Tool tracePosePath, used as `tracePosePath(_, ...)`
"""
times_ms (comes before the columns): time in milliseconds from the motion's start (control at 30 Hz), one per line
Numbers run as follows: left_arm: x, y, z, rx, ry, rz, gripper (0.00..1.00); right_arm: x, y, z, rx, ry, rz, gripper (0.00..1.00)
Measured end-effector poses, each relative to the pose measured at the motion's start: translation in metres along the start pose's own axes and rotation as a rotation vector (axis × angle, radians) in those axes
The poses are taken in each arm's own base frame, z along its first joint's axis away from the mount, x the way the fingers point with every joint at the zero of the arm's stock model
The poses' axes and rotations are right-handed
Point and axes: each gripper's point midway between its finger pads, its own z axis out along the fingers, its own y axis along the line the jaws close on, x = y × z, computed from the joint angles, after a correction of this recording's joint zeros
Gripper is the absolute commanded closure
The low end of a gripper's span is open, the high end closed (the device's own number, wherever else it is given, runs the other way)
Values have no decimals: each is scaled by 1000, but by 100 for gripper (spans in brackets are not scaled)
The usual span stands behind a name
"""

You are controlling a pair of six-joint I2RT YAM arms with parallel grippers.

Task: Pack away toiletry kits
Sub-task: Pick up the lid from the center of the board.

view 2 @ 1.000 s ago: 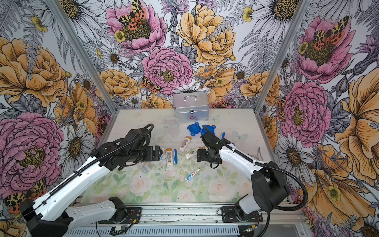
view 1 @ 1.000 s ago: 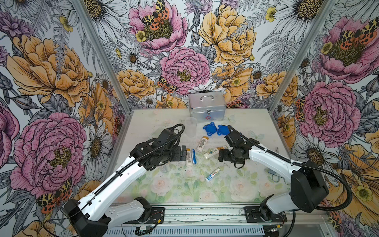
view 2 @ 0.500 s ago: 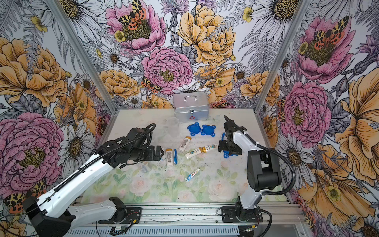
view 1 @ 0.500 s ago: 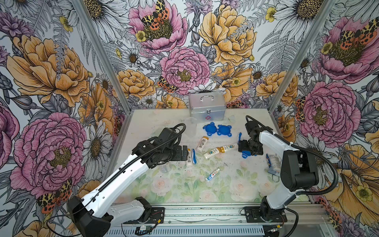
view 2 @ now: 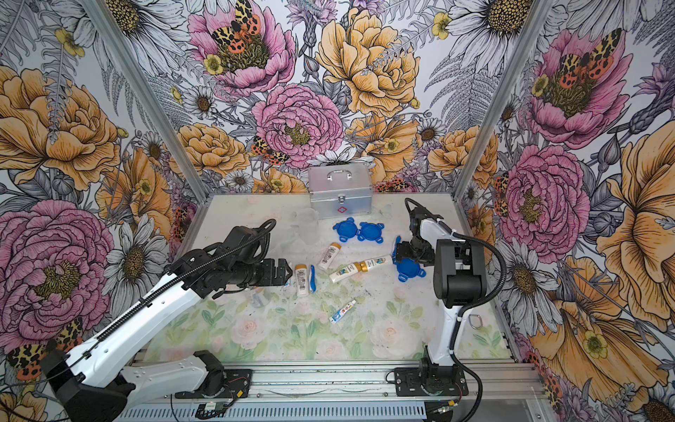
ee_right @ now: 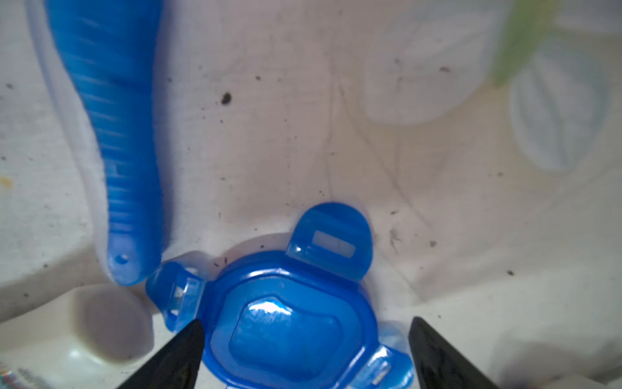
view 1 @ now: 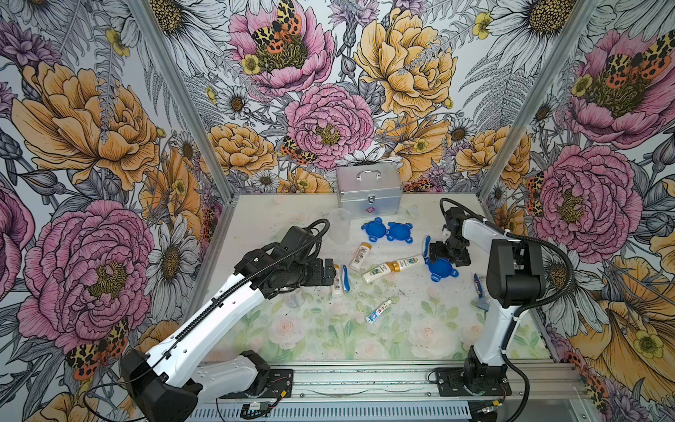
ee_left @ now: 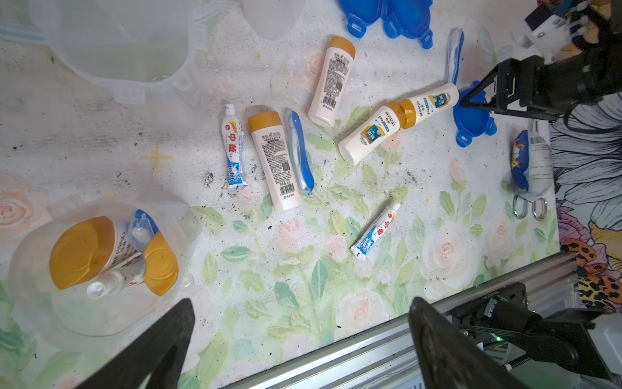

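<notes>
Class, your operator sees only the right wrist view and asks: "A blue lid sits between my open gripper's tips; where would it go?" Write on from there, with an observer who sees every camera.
Observer: A clear cup beside the left gripper holds orange-capped bottles and a tube, and has no lid on it.
Operator: Any other lids out there?
Observer: Two more blue lids lie side by side on the table near the silver case.
Operator: Is the left gripper free to help?
Observer: It is open and holds nothing.
</notes>
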Motion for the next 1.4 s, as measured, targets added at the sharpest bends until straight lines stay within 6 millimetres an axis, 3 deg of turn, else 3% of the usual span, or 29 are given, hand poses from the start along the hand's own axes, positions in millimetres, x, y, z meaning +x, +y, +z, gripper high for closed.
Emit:
tracePosePath(300, 0, -1, 18, -22, 45, -1, 1, 8, 9, 5, -41, 26, -54, 6)
tracePosePath(700, -5, 1, 19, -6, 43, -37, 1, 27, 17, 9, 34, 44, -142, 8)
tracePosePath(800, -14, 17, 13, -9, 16, -106, 1, 27, 18, 8, 39, 40, -144, 15)
tracePosePath(933, -24, 69, -8, -55, -57, -284, 3, 27, 19, 8, 42, 38, -148, 25)
tracePosePath(1067, -20, 123, -29, -135, -115, -470, 4, 28, 19, 8, 43, 31, -149, 32)
tracePosePath(1233, -11, 135, -24, -166, -73, -512, 7, 28, 19, 8, 40, 13, -149, 36)
tracePosePath(1400, -1, 145, -7, -197, -3, -530, 22, 37, 20, 7, 39, 16, -156, 38)
